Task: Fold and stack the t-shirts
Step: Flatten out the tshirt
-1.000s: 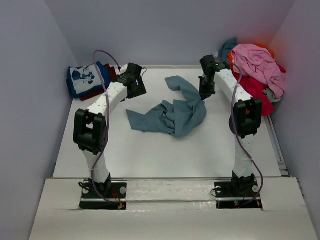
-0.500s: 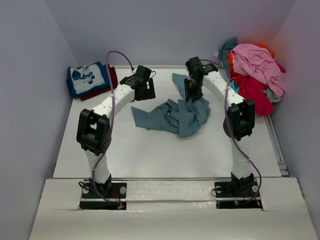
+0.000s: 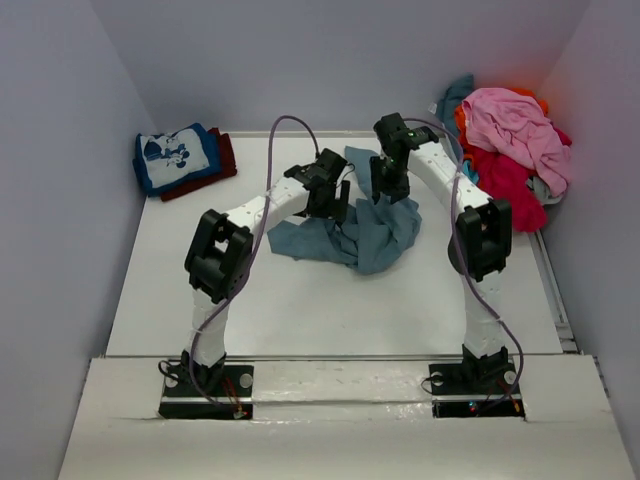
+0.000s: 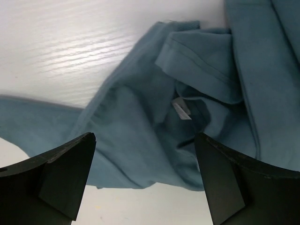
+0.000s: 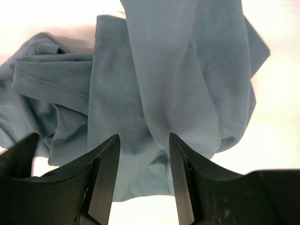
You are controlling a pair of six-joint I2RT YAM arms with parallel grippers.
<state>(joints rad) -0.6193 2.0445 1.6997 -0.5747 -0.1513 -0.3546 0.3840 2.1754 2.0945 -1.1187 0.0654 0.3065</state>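
Note:
A plain slate-blue t-shirt lies crumpled in the middle of the table. My left gripper hovers over its left part, jaws wide open and empty; in the left wrist view the shirt's folds and collar tag lie below. My right gripper stands over the shirt's back edge, open, with a fold of the shirt showing in the gap between its fingers. A folded blue t-shirt with white cartoon print lies on a dark red one at the back left.
A heap of loose t-shirts, pink, red, orange and teal, sits at the back right corner. Walls close the table at left, back and right. Both arms reach inward and their grippers stand close together.
My left arm swung right, from near the folded stack to above the slate-blue shirt. My right gripper opened, let the cloth go and is now farther left; the shirt bunched up.

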